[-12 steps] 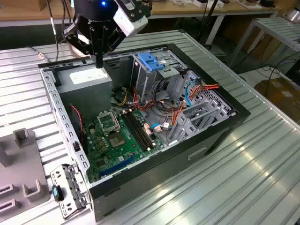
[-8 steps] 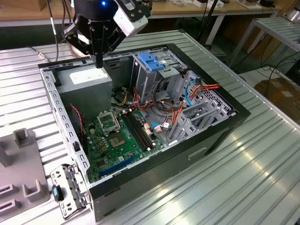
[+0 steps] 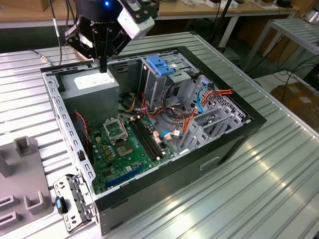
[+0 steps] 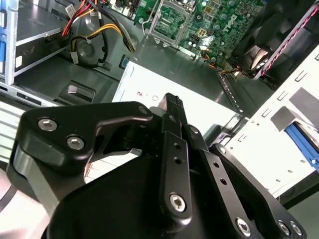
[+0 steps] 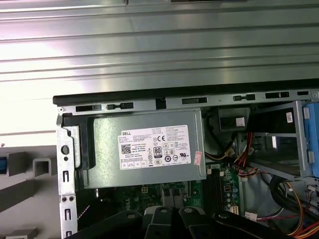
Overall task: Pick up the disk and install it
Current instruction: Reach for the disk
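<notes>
My gripper [image 3: 103, 67] hangs shut and empty over the back corner of the open computer case [image 3: 234, 134], just above the grey power supply box [image 3: 92, 84]. In the second wrist view its black fingers [image 4: 172, 102] meet over that box's white sticker [image 4: 144, 94]. The disk [image 3: 162, 67] stands on edge in the metal drive cage at the case's far side. Its bright blue bracket shows at the top and its face is hidden. A strip of that blue bracket [image 5: 312, 139] appears in the first wrist view.
The green motherboard [image 3: 124, 144] lies on the case floor, with red, orange and blue cables [image 3: 199, 99] beside the cage. A grey fixture [image 3: 20, 174] and a small metal cage with a blue tab [image 3: 62, 204] sit at the exterior view's left on the ribbed metal table [image 3: 269, 189].
</notes>
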`<state>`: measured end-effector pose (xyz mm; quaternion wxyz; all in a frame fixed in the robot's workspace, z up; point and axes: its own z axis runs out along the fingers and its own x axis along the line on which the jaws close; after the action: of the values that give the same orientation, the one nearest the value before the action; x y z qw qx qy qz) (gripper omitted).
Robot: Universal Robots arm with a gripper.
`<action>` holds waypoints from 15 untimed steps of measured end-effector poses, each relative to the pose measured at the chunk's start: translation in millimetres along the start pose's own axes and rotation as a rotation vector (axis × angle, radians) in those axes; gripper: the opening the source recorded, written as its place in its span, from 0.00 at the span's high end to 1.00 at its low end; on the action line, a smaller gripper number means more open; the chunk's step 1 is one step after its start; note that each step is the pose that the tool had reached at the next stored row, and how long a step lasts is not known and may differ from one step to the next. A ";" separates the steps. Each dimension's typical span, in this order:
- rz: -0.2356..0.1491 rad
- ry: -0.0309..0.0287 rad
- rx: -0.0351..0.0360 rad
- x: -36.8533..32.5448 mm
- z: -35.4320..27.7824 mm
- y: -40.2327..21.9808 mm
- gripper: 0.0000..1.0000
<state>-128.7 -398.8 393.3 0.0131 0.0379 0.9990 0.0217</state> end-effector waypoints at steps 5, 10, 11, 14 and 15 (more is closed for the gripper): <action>0.000 0.0000 -0.0001 4.8 -0.1 0.0 0.89; 0.000 0.0000 0.0000 10.6 -0.3 -0.4 0.89; 0.000 0.0000 0.0000 12.9 -0.3 -0.5 0.89; 0.000 0.0001 0.0000 16.0 -0.4 -0.6 0.89; 0.000 0.0001 0.0001 16.7 -0.5 -0.7 0.89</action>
<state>-145.4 -398.3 393.3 0.0131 0.0379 0.9990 0.0217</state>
